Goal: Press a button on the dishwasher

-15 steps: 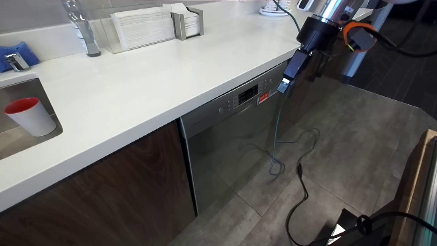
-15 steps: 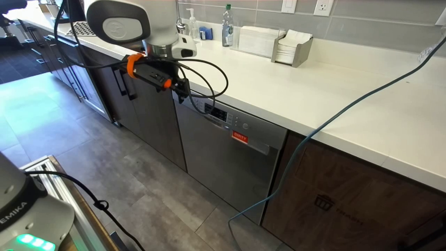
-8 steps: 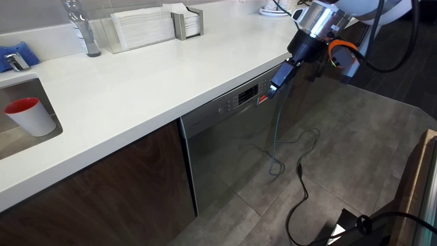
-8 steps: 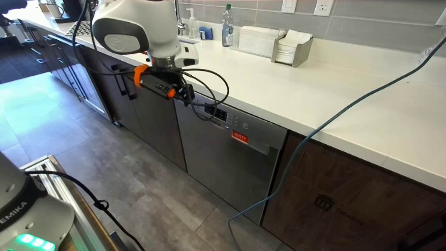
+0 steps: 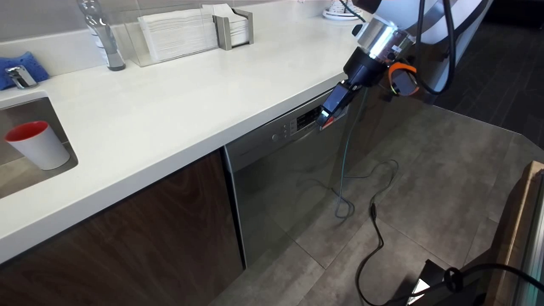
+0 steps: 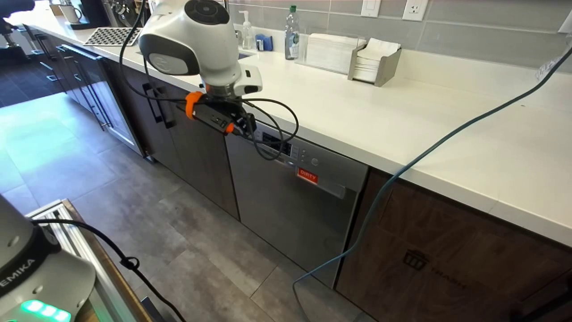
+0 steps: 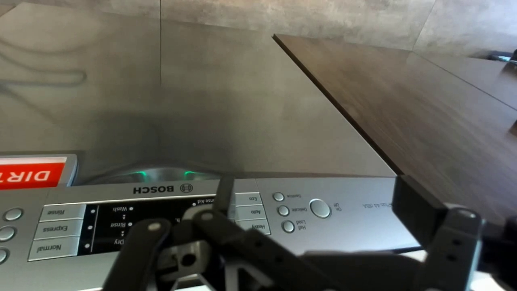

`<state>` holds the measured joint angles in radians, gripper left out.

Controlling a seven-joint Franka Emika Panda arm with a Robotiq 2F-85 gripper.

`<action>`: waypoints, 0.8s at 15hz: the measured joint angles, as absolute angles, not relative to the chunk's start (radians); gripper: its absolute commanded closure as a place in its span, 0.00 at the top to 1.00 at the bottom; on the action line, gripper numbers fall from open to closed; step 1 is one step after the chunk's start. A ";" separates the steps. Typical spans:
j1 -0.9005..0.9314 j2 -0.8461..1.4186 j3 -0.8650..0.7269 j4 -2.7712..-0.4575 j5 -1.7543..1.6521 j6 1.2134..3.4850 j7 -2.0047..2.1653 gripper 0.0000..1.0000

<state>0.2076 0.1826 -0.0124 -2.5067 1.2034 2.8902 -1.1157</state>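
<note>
Gripper [image 7: 317, 198] spread wide before the dishwasher [image 6: 290, 201]

In both exterior views the dishwasher stands beneath the white counter [image 6: 357, 120], walled left and right by dark wooden cabinet doors [image 6: 469, 237]. Its control panel [image 6: 339, 167] runs along the top, directly under the counter's front lip. The gripper slants down just outside that lip, close in front of the panel. Its fingers [image 7: 418, 212] stand far apart with nothing held; through the gap the wrist view shows the round On/Off button [image 7: 320, 208]. In an exterior view a blue cable [image 6: 379, 197] hangs across the dishwasher's lower right corner, hemming that side, while floor [image 6: 214, 255] stretches from the dishwasher's foot toward the robot's base [image 6: 49, 281], near left.
</note>
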 measured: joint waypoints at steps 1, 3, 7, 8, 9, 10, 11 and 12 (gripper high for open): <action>0.207 0.199 -0.012 -2.496 1.221 2.891 -1.133 0.74; 0.206 0.231 -0.012 -2.474 1.256 2.893 -1.168 0.59; 0.203 0.277 -0.012 -2.435 1.326 2.897 -1.239 0.30; 0.201 0.287 -0.012 -2.425 1.345 2.897 -1.260 0.24; 0.199 0.296 -0.012 -2.416 1.366 2.897 -1.280 0.18; 0.197 0.303 -0.012 -2.406 1.385 2.897 -1.300 0.10; 0.196 0.311 -0.012 -2.397 1.407 2.897 -1.322 0.04; 0.195 0.316 -0.012 -2.389 1.429 2.897 -1.344 0.00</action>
